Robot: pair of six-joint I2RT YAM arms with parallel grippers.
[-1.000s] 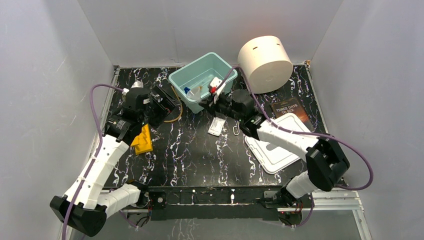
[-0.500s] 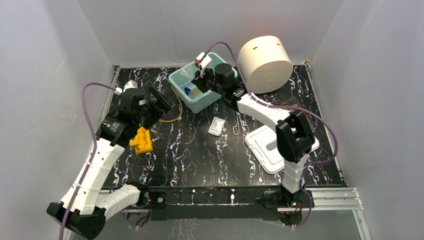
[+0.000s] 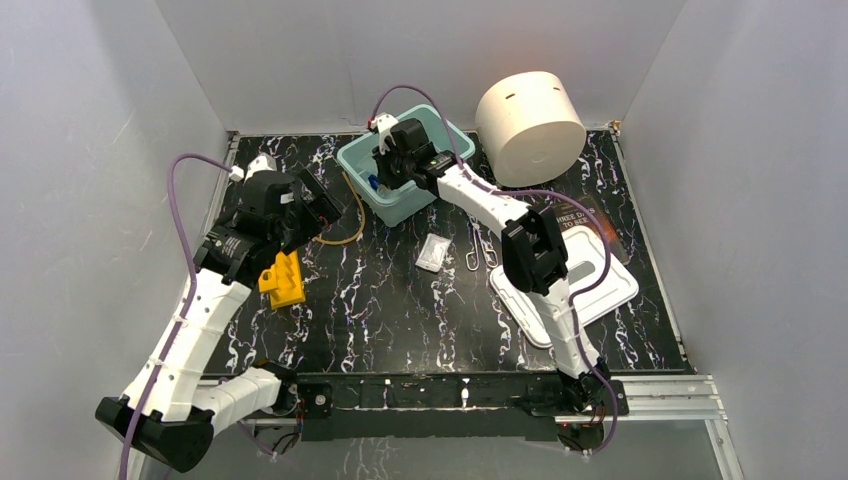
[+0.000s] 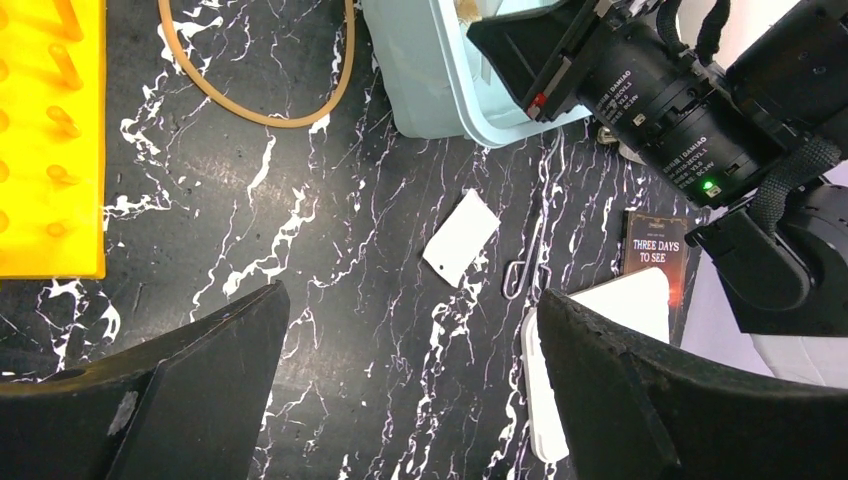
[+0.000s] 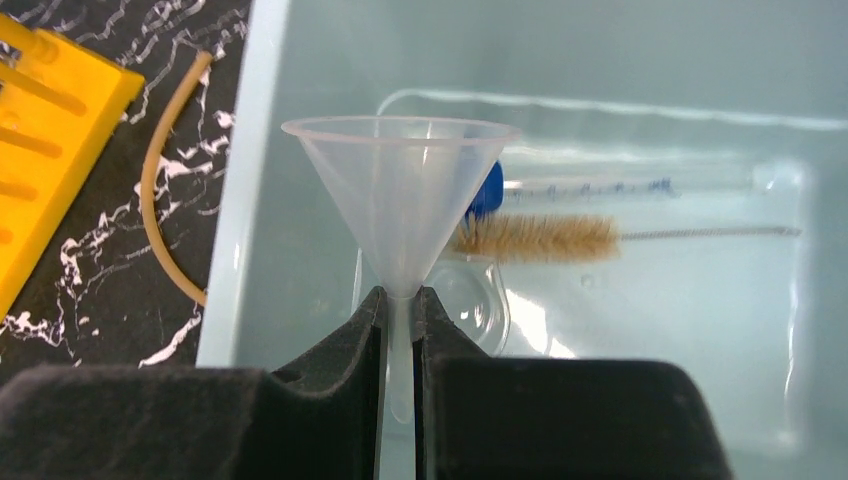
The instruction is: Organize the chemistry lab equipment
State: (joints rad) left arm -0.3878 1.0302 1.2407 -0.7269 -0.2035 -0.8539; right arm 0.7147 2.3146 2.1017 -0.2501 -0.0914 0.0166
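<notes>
I see the clear funnel [image 5: 400, 200] pinched by its stem between the right fingers [image 5: 320, 380], cone uppermost in my wrist view, over the teal bin [image 5: 245, 200]. On the bin's floor lie the blue-capped clear tube [image 5: 620, 187], the tan-bristled brush [image 5: 540, 238] alongside it, and the tiny glass beaker [image 5: 470, 305]. The amber rubber tubing [image 3: 340, 235] curls on the table [image 3: 400, 310] at the bin's 8 o'clock, and the clear flat packet [image 3: 433, 252] lies flat near its 6 o'clock

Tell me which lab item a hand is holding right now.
The clear funnel, gripped by its stem in the right hand over the bin; brush and tubing lie free.
</notes>
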